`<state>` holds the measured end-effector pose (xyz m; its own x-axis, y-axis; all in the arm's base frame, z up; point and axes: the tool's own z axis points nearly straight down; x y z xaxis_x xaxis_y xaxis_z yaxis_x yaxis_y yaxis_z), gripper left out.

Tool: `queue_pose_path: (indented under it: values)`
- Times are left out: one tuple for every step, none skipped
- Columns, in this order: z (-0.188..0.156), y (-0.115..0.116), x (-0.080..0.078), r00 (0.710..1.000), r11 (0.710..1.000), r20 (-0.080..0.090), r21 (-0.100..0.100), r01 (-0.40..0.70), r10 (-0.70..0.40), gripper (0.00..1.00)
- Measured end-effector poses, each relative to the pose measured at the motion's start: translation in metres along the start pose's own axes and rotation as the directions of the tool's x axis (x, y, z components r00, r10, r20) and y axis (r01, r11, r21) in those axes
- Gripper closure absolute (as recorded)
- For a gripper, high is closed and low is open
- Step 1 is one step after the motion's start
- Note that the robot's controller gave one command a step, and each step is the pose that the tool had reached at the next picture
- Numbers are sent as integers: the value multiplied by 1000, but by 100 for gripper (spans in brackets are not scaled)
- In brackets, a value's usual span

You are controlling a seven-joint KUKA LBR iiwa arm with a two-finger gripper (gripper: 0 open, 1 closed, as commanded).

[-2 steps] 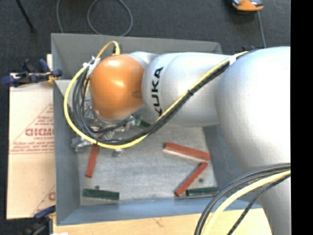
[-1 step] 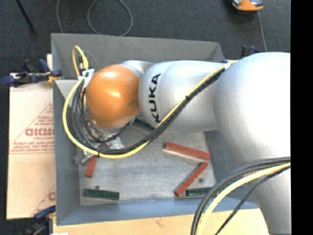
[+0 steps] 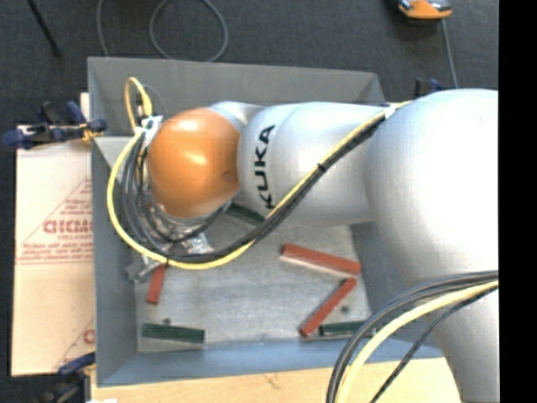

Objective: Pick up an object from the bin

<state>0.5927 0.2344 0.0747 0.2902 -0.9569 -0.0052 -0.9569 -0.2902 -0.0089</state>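
A KUKA arm [image 3: 336,166] stretches across the grey bin [image 3: 109,309] from the right, its wrist bent steeply down under an orange cover [image 3: 189,162], with yellow and black cables [image 3: 210,260] looping round it. The gripper [image 3: 168,243] sits low at the bin's left side, largely hidden beneath the cover. Whether it is parted or closed cannot be told, and nothing is seen in its grasp. Nearest to it lies a short red stick [image 3: 155,285], flat on the floor just beside the gripper's lower end. A dark green bar [image 3: 172,334] lies near the front wall and two longer red bars [image 3: 319,260] close together to the right. The stick looks light, rigid and smooth-sided, and is probably best taken across its narrow width at mid-length, since a pinch near one end could let it swivel
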Motion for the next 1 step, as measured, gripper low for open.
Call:
queue_pose_path:
  values:
    - [0,0,0,1000,1000,-1,-3,-2,2,100]
